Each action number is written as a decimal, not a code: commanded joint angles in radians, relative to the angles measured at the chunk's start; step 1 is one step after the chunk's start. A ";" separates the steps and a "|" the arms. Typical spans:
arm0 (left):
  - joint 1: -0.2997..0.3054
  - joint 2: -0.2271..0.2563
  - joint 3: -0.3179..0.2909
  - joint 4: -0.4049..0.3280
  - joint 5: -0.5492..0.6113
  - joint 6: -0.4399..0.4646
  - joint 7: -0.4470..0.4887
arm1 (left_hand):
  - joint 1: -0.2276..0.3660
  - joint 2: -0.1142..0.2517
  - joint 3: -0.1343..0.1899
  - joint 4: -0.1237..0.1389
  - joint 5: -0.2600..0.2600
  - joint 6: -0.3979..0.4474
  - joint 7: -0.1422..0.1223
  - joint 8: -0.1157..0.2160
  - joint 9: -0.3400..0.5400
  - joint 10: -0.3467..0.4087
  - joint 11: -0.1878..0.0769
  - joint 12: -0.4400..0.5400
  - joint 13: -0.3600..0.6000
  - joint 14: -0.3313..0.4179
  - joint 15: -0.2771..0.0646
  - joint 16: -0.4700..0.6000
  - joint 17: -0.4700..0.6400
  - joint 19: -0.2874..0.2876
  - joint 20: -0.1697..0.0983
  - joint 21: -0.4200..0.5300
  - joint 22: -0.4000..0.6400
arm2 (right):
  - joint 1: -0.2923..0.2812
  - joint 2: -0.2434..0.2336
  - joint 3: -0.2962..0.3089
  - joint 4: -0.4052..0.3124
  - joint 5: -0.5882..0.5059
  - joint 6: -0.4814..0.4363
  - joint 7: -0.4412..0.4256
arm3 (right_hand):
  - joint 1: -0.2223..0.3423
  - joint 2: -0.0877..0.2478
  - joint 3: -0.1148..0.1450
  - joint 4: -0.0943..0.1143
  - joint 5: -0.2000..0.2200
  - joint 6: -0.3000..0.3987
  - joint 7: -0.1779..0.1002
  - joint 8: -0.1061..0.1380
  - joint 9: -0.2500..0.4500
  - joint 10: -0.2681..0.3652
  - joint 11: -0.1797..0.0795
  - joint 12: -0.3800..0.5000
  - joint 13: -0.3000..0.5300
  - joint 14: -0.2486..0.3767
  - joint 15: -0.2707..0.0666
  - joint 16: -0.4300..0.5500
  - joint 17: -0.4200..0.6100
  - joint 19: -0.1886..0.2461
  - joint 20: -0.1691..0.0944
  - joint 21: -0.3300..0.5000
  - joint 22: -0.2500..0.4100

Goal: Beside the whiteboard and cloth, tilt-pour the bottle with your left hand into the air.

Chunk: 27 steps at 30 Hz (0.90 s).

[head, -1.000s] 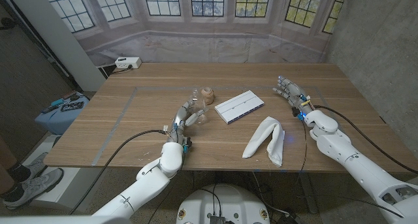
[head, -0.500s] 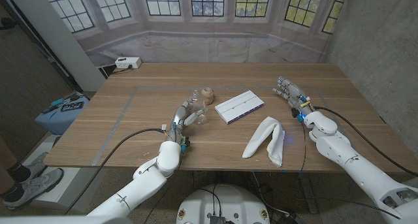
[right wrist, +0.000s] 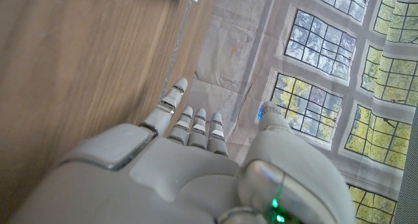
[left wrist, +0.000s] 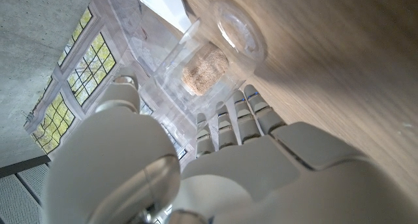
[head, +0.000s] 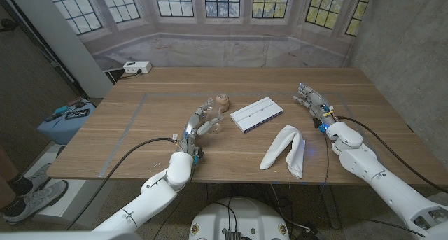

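A clear plastic bottle (head: 212,104) (left wrist: 215,51) is on the table left of the whiteboard (head: 257,114), with a tan cork-coloured piece (head: 222,99) (left wrist: 204,68) at its far side. I cannot tell whether that piece is its cap. My left hand (head: 198,123) (left wrist: 228,152) is just short of the bottle, fingers (left wrist: 225,123) stretched toward it and the thumb apart, holding nothing. A white cloth (head: 285,150) lies crumpled in front of the whiteboard. My right hand (head: 312,101) (right wrist: 189,152) is at the table's right side, fingers straight, holding nothing.
A white power strip (head: 136,68) sits at the table's far left corner. Faint tape lines mark a rectangle on the wooden tabletop (head: 126,128). A blue bin (head: 66,121) stands on the floor to the left. A person's shoe (head: 28,194) is at the left edge.
Both arms have shifted only very slightly. The hands, bottle, whiteboard and cloth stay where they were.
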 commanded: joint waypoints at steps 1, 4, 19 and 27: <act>0.039 0.002 -0.011 -0.025 0.009 -0.020 0.024 | 0.001 -0.010 -0.005 -0.001 0.007 -0.003 -0.017 0.003 0.002 -0.008 -0.002 0.004 -0.002 -0.007 0.008 0.002 -0.004 -0.005 0.000 -0.003 0.004 | -0.012 -0.007 0.003 -0.013 0.002 0.007 0.007 | 0.012 0.000 0.006 -0.001 0.004 0.006 -0.002 0.006 0.002 0.009 0.001 0.003 0.005 0.009 0.005 0.006 0.000 0.005 0.004 0.000 0.003; 0.053 0.002 -0.017 -0.032 0.010 -0.025 0.033 | 0.001 -0.009 -0.006 0.000 0.009 -0.007 -0.032 0.003 0.002 -0.010 -0.002 0.006 -0.007 -0.009 0.009 0.004 -0.009 -0.005 0.001 -0.002 0.004 | -0.010 -0.012 0.001 -0.022 -0.002 0.002 0.008 | 0.013 0.000 0.006 -0.001 0.004 0.006 -0.002 0.006 0.002 0.008 0.004 0.003 0.005 0.009 0.004 0.006 0.000 0.005 0.004 0.000 0.003; 0.104 0.020 -0.058 -0.086 0.009 -0.027 0.047 | -0.004 -0.008 -0.011 0.004 0.010 -0.026 -0.038 0.001 0.001 -0.023 0.003 0.007 -0.019 -0.026 0.019 0.005 -0.021 -0.016 0.008 -0.004 0.004 | 0.001 -0.018 -0.010 -0.043 -0.009 -0.025 0.005 | 0.015 -0.001 0.006 -0.002 0.004 0.006 -0.005 0.006 0.002 0.008 0.002 0.003 0.005 0.008 0.003 0.005 0.000 0.004 0.008 -0.001 0.003; 0.113 0.045 -0.084 -0.121 -0.012 -0.014 0.014 | -0.011 -0.007 -0.014 0.007 0.011 -0.026 -0.036 0.003 0.001 -0.026 -0.001 0.008 -0.025 -0.030 0.022 0.006 -0.024 -0.021 0.009 -0.005 0.004 | 0.000 -0.020 -0.011 -0.072 -0.017 -0.044 -0.023 | 0.016 -0.001 0.007 -0.002 0.004 0.006 -0.005 0.005 0.002 0.007 0.005 0.002 0.005 0.008 0.003 0.005 0.000 0.005 0.009 0.000 0.003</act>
